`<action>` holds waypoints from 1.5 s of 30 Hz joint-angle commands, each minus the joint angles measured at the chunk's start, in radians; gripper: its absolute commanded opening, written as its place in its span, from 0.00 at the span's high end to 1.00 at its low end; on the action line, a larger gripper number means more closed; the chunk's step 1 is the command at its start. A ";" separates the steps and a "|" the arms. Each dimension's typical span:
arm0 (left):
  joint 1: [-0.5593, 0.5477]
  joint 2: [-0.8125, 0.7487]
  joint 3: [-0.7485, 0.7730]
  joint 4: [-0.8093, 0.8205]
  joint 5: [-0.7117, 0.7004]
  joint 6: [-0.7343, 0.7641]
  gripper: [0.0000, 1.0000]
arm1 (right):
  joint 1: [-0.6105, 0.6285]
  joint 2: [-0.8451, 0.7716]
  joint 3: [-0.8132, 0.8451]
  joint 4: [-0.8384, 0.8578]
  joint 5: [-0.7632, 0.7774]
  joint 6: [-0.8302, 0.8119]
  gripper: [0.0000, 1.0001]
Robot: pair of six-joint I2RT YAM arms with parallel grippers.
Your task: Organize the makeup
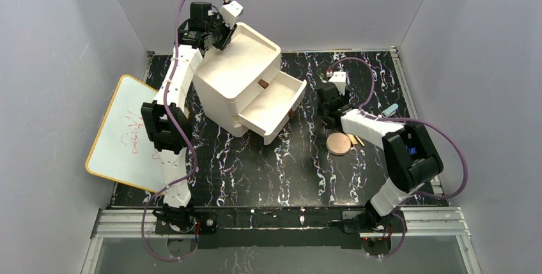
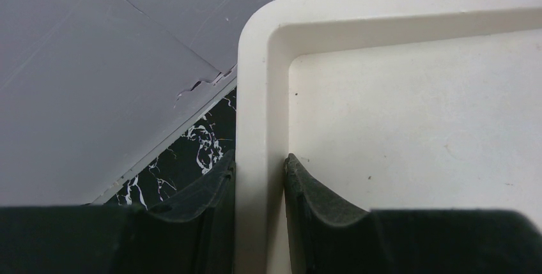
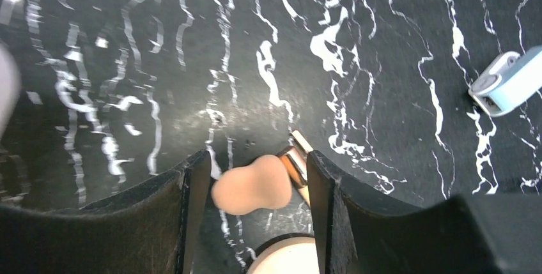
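A beige egg-shaped sponge [image 3: 249, 184] lies on the black marbled table between the fingers of my right gripper [image 3: 259, 159], which is open around it. A thin stick [image 3: 298, 159] lies just behind the sponge, against the right finger. The round tan powder disc [image 1: 339, 143] sits beside that gripper [image 1: 332, 117]; its edge also shows in the right wrist view [image 3: 287, 258]. Thin sticks [image 1: 355, 140] lie next to the disc. My left gripper [image 2: 259, 159] is shut on the top rim of the white drawer box [image 1: 236, 63] at its back left corner. The black compact and the white pad are out of view.
One drawer [image 1: 275, 105] of the box stands pulled out toward the right arm. A whiteboard [image 1: 124, 133] leans at the left wall. A light blue and white object [image 3: 508, 82] lies on the table to the right of the right gripper.
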 commanded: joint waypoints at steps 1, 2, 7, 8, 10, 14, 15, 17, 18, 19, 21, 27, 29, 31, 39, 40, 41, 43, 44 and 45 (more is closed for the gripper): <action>-0.044 0.073 -0.066 -0.189 0.018 0.016 1.00 | -0.040 0.043 0.061 -0.113 0.020 0.085 0.36; -0.045 0.074 -0.065 -0.188 0.020 0.016 1.00 | -0.051 0.051 0.061 -0.117 0.009 0.091 0.37; -0.044 0.075 -0.067 -0.186 0.018 0.016 1.00 | -0.078 0.066 0.043 -0.105 -0.033 0.111 0.41; -0.044 0.075 -0.068 -0.186 0.017 0.016 1.00 | -0.080 0.070 0.041 -0.101 -0.038 0.111 0.42; -0.044 0.077 -0.068 -0.186 0.018 0.015 1.00 | -0.085 0.079 0.038 -0.096 -0.049 0.114 0.44; -0.045 0.076 -0.071 -0.184 0.015 0.014 1.00 | -0.087 0.092 0.036 -0.087 -0.064 0.115 0.49; -0.045 0.076 -0.072 -0.182 0.014 0.014 1.00 | -0.087 0.093 0.036 -0.086 -0.068 0.115 0.50; -0.045 0.075 -0.073 -0.182 0.014 0.014 1.00 | -0.087 0.094 0.038 -0.084 -0.076 0.115 0.51; -0.045 0.076 -0.074 -0.180 0.013 0.014 1.00 | -0.086 0.092 0.039 -0.084 -0.080 0.116 0.52; -0.045 0.076 -0.074 -0.181 0.013 0.014 1.00 | -0.087 0.092 0.040 -0.083 -0.085 0.116 0.53; -0.044 0.076 -0.074 -0.181 0.013 0.014 1.00 | -0.086 0.095 0.042 -0.081 -0.093 0.115 0.61; -0.045 0.075 -0.076 -0.179 0.012 0.014 1.00 | -0.087 0.102 0.050 -0.092 -0.102 0.115 0.99; -0.044 0.074 -0.076 -0.179 0.012 0.014 1.00 | -0.087 0.105 0.054 -0.098 -0.103 0.114 0.99; -0.045 0.074 -0.077 -0.179 0.010 0.015 1.00 | -0.086 0.105 0.056 -0.103 -0.105 0.109 0.99; -0.043 0.072 -0.077 -0.178 0.010 0.016 1.00 | -0.086 0.016 0.091 -0.133 -0.091 0.083 0.99; -0.044 0.072 -0.076 -0.178 0.010 0.014 1.00 | -0.086 0.000 0.099 -0.134 -0.090 0.076 0.99; -0.044 0.073 -0.076 -0.178 0.009 0.014 1.00 | -0.086 -0.018 0.107 -0.138 -0.091 0.071 0.99; -0.045 0.075 -0.074 -0.177 0.009 0.013 1.00 | -0.084 -0.054 0.131 -0.152 -0.102 0.063 0.99; -0.044 0.076 -0.074 -0.178 0.010 0.013 1.00 | -0.082 -0.074 0.140 -0.154 -0.110 0.059 0.99; -0.044 0.077 -0.073 -0.177 0.010 0.013 1.00 | -0.079 -0.092 0.153 -0.154 -0.113 0.054 0.99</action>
